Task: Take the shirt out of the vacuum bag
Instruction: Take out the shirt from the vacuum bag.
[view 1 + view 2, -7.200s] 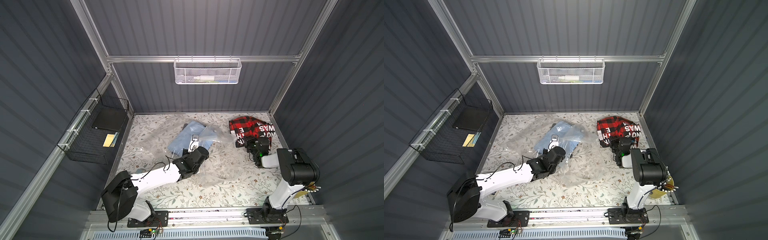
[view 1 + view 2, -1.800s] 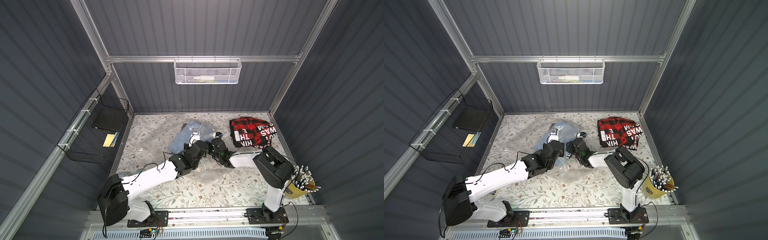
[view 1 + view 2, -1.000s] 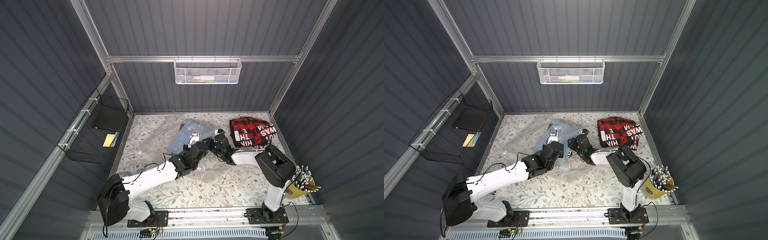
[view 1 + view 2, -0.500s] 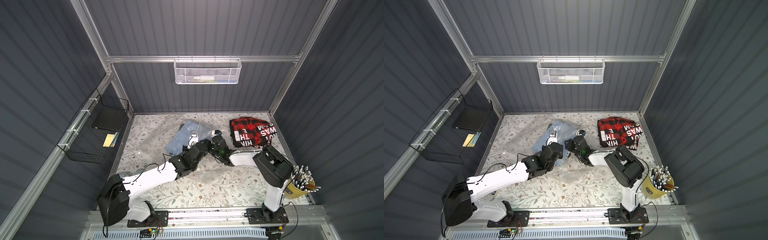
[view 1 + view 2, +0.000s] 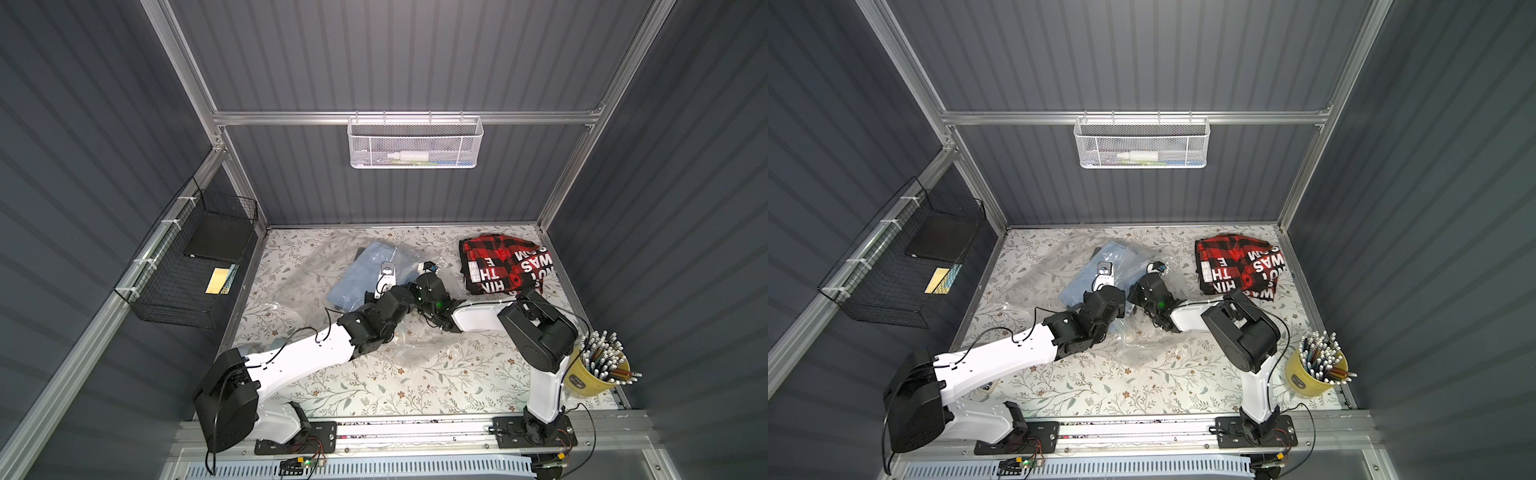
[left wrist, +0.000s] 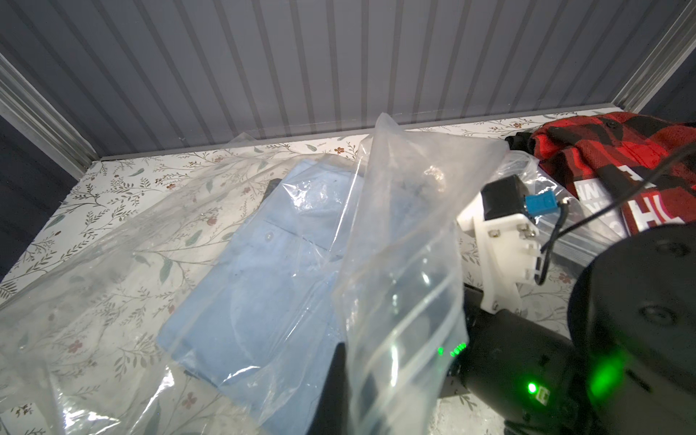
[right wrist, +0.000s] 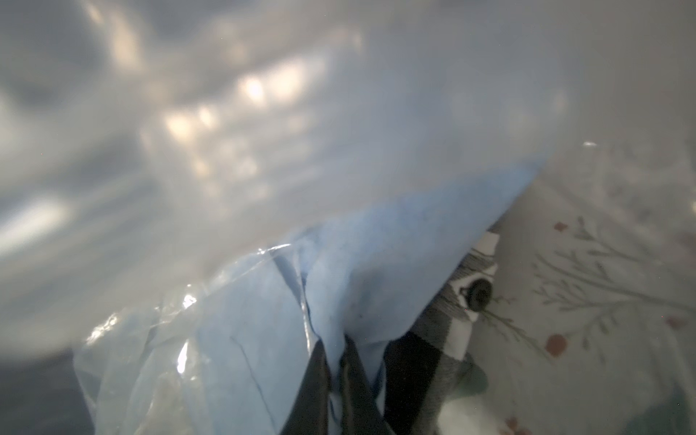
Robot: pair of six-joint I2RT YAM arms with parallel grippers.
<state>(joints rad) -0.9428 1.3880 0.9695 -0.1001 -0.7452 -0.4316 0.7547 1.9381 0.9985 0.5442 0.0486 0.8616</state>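
Observation:
The vacuum bag lies crumpled and see-through on the floral table, in both top views. A folded light-blue shirt lies inside it. My left gripper is shut on the bag's zip-strip edge and holds that flap up. In the top views it sits mid-table. My right gripper reaches in under the plastic and is shut on a fold of the blue shirt. A grey checked cloth with a dark button lies beneath that fold.
A red-and-black plaid garment with white letters lies at the back right. A yellow cup of pens stands beside the right arm's base. A black wire basket hangs on the left wall, a white mesh basket on the back wall.
My right gripper has moved far left into the bag's mouth and closed on the blue shirt. The left gripper has kept its hold on the bag's edge.

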